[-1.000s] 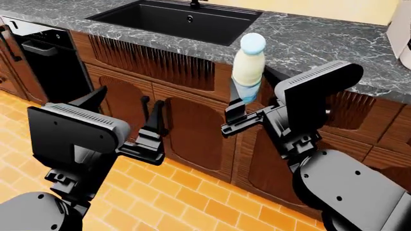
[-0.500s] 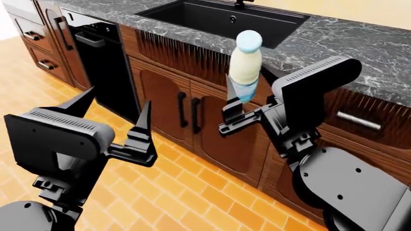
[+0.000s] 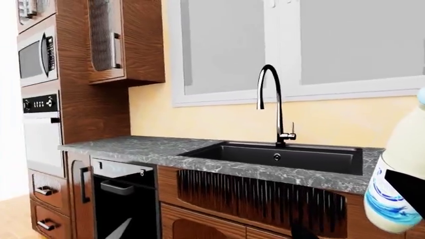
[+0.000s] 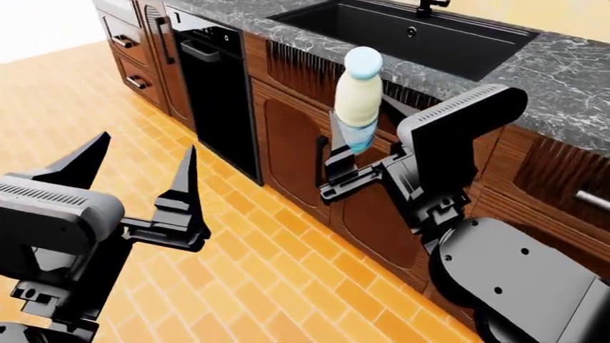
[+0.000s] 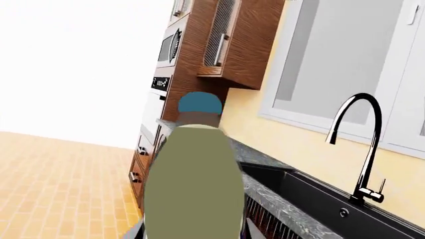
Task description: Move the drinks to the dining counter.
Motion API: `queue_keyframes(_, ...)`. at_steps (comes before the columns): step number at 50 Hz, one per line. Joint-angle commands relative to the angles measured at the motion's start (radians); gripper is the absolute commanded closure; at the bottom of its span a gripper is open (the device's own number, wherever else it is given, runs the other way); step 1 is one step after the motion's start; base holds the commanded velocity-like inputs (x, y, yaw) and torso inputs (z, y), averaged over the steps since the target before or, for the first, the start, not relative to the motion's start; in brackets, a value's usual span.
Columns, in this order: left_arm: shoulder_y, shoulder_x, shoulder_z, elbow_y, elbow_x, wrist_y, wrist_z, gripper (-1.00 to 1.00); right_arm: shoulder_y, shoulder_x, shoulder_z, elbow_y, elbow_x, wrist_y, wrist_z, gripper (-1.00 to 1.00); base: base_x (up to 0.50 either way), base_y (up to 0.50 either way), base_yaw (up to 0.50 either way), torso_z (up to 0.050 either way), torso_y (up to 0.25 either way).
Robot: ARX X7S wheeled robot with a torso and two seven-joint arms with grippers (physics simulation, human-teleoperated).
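Observation:
One of the drinks, a slim milky-white bottle [image 4: 358, 100] with a light blue cap and label, stands upright in my right gripper [image 4: 351, 148], which is shut on its lower part. It hangs in front of the wooden cabinets, its top overlapping the marble counter's edge. The right wrist view is filled by the same bottle [image 5: 192, 184], with the right gripper [image 5: 192, 231] clamped at its sides. At the head view's lower left, over the floor, my left gripper [image 4: 147, 141] is open and empty. The bottle [image 3: 401, 184] also shows in the left wrist view. The dining counter is out of view.
A dark grey marble counter [image 4: 562, 78] with a black sink [image 4: 410, 32] and black faucet [image 3: 269, 99] runs along the wall. Beneath it are brown cabinets [image 4: 296, 136] and a black appliance door [image 4: 214, 86]. A tall oven unit [image 3: 40, 129] stands beyond. Orange tiled floor [image 4: 267, 271] spreads below.
The whole view has swung: counter, sink and cabinets have slid to the right and more floor shows at left. The bottle stays held in the right gripper. The left gripper sits lower left.

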Motion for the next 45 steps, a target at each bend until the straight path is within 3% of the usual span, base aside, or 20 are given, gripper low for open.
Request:
queue_keyframes(1, 0.025, -0.010, -0.018, 0.005, -0.002, 0.021, -0.002, -1.00, 0.008, -0.004, 0.001, -0.005, -0.032, 0.001, -0.009, 1.00, 0.00, 0.00, 0.50, 0.000, 0.000)
queue_keyframes(45, 0.021, -0.013, -0.015, -0.001, -0.005, 0.037, -0.002, -1.00, 0.031, -0.009, -0.013, -0.001, -0.038, 0.022, 0.002, 1.00, 0.00, 0.00, 0.50, 0.000, 0.000)
